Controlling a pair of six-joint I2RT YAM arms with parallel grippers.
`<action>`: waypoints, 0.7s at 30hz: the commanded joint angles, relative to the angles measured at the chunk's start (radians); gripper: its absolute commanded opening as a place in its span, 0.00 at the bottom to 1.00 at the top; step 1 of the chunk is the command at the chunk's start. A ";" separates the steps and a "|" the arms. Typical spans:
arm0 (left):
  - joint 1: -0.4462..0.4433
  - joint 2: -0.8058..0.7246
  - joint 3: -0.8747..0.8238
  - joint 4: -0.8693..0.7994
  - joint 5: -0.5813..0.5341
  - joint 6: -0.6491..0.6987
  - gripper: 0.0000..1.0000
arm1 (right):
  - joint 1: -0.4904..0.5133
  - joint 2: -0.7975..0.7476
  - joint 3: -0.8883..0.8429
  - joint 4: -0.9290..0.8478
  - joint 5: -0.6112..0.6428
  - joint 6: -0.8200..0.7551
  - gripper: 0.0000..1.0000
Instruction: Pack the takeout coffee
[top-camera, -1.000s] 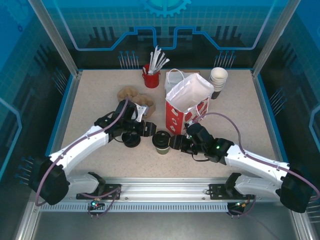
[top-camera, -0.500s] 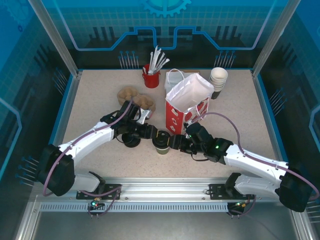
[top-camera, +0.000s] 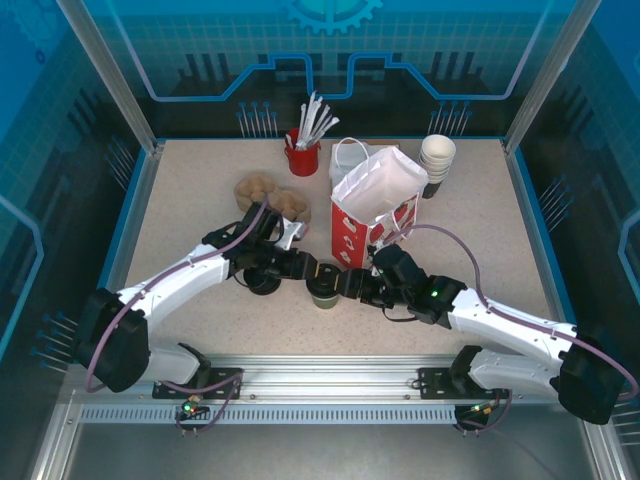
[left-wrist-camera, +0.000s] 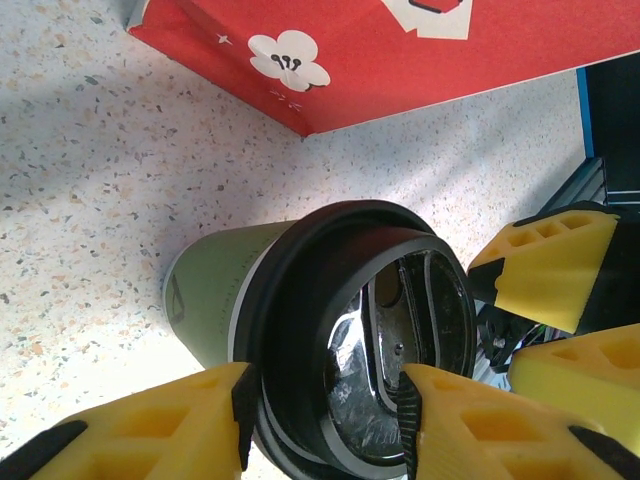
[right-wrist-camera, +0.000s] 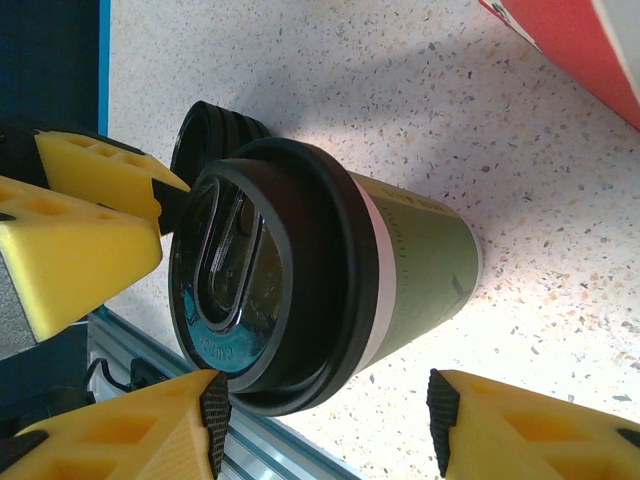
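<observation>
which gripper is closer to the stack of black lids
Left. The left gripper is at the cup's lid, right next to the lid stack; the right gripper is on the cup's other side, with the cup between it and the stack.

The takeout coffee between the left gripper's yellow, black-padded fingers has an olive-green wall, a thin white band and a glossy black lid. Beyond the fingertips, the bag is red with a white flower print. The table beneath is beige, speckled dark and orange.
</observation>
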 joint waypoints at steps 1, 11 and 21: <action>-0.004 0.011 0.033 -0.021 0.030 0.001 0.45 | -0.009 0.009 0.003 0.021 -0.007 0.005 0.58; -0.004 -0.002 0.036 -0.032 -0.027 0.009 0.55 | -0.010 0.032 0.017 0.014 -0.008 -0.010 0.58; -0.004 0.030 0.024 -0.019 -0.036 0.016 0.51 | -0.010 0.066 0.018 0.027 -0.014 -0.013 0.58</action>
